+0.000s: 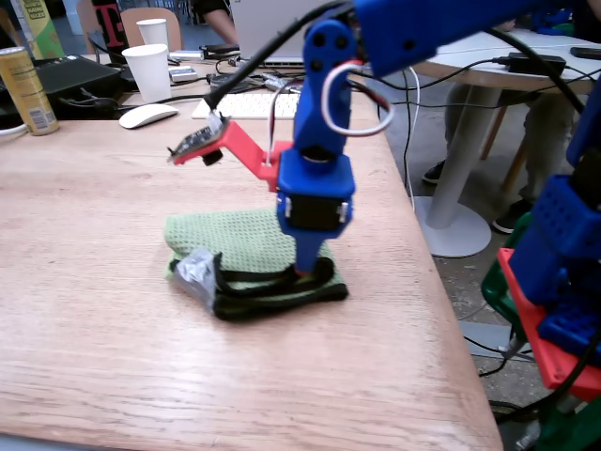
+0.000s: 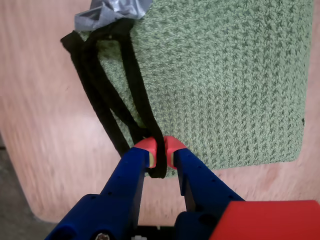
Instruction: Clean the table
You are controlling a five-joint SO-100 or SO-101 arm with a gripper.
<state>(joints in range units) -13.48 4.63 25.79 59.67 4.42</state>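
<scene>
Table (image 1: 84, 282): light-brown wood, grain visible, rounded near edge, fills most of the fixed view. Green cloth (image 2: 225, 80) lies flat on it near the right edge in that view. Black cord loops (image 2: 107, 95) run along the cloth's edge, bound at the far end with grey tape (image 2: 112, 10). Gripper (image 2: 160, 152), blue with red tips, points down at the cloth's border; jaws clenched on the black cord. Behind on the table: white paper cup (image 1: 148, 70), white mouse (image 1: 147, 115), yellow can (image 1: 23, 89).

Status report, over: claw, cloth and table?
Claw shut on black cord loop. Green woven cloth flat on light-brown wooden table. Nothing blocking nearby.
</scene>
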